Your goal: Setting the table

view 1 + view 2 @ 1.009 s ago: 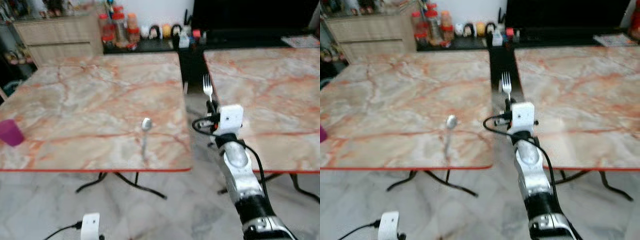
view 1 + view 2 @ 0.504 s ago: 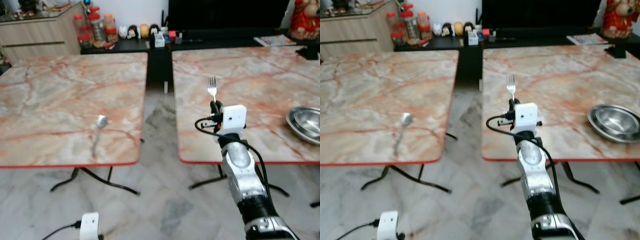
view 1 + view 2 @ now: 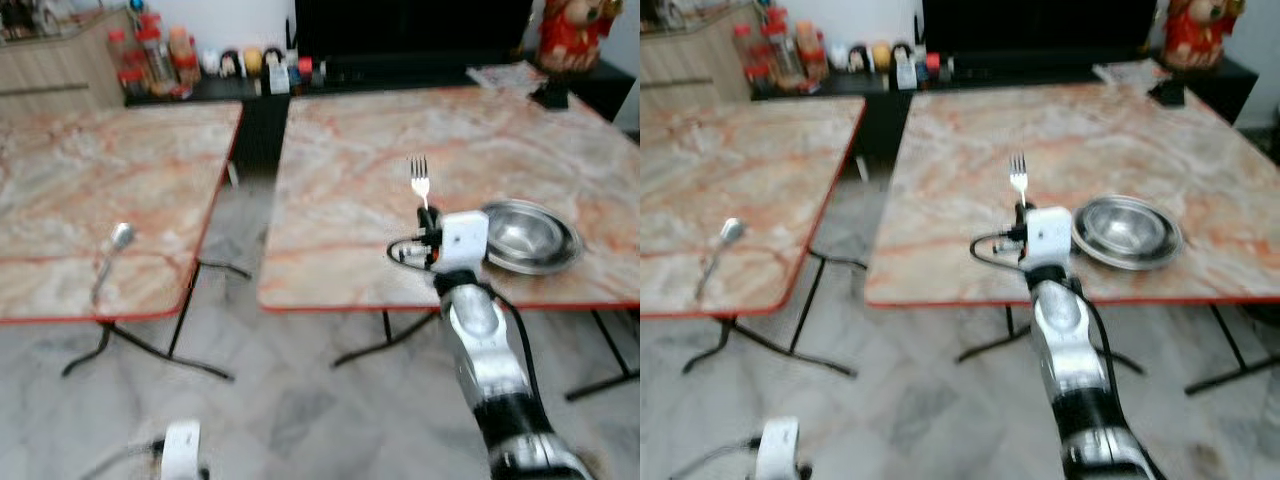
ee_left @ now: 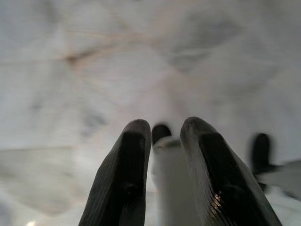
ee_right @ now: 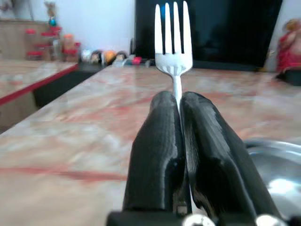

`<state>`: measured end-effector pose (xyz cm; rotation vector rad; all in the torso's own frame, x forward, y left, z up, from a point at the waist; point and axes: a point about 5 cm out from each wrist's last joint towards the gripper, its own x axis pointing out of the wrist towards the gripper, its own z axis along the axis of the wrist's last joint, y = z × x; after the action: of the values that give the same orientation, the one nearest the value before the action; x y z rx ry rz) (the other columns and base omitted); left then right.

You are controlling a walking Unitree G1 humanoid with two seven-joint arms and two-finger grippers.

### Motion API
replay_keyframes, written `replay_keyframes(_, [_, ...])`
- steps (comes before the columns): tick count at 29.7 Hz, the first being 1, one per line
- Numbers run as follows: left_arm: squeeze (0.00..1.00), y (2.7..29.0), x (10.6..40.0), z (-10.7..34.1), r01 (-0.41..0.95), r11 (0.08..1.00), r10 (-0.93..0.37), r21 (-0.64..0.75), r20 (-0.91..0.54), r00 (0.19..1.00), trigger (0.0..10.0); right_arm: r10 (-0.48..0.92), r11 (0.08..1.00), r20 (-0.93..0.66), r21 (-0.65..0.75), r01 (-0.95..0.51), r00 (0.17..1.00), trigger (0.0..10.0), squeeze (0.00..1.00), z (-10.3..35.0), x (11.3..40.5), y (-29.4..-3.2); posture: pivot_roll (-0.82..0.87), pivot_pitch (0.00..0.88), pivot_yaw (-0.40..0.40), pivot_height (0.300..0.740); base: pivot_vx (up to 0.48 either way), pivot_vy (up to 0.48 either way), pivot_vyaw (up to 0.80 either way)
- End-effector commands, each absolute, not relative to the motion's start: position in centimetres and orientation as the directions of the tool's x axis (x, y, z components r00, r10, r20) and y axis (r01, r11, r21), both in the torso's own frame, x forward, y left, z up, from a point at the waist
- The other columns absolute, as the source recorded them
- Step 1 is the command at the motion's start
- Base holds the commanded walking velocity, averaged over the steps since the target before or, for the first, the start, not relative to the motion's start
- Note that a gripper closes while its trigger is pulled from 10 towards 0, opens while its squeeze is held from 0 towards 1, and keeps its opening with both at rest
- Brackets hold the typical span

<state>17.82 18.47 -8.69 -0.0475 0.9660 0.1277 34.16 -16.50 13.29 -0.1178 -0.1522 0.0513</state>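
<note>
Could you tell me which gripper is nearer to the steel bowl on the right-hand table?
The right. The right gripper holds a fork pointing forward just beside the steel bowl; the left gripper hangs low over the floor, far from it.

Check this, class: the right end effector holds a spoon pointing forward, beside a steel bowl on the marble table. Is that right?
Not quite. The right end effector holds a fork, tines forward, as the right wrist view shows. The spoon lies on the other table. The bowl and table are as stated.
</note>
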Motion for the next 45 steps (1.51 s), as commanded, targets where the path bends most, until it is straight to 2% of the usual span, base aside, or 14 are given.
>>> replay_keyframes(1, [0.00,19.69,17.90,-8.49,-0.136,0.990,0.114,0.045,-0.819,0.562,10.0,0.076,0.992,0.168,-0.112,-0.057,0.983,10.0,0.00,13.88,34.36,-15.72,-0.22,0.000,0.063,0.740,0.000,-0.472,0.00])
replay_keyframes(17, [0.00,19.53,18.12,-8.41,-0.132,0.990,0.108,0.039,-0.816,0.568,10.0,0.067,0.993,0.163,-0.111,-0.049,0.984,10.0,0.00,13.72,34.16,-16.00,-0.22,0.000,0.066,0.740,0.000,-0.460,0.00])
replay_keyframes(34, [0.00,19.68,18.65,-8.07,-0.156,0.988,0.109,0.017,-0.793,0.600,10.0,0.041,0.995,0.154,-0.096,-0.026,0.987,10.0,0.00,13.43,33.91,-16.29,-0.23,0.000,0.074,0.740,0.000,0.000,0.00])
replay_keyframes(45, [0.00,19.77,18.60,-8.08,-0.153,0.988,0.106,0.017,-0.793,0.599,10.0,0.043,0.996,0.144,-0.089,-0.031,0.989,10.0,0.00,13.37,33.99,-16.09,-0.23,0.000,0.075,0.740,0.305,0.000,0.00])
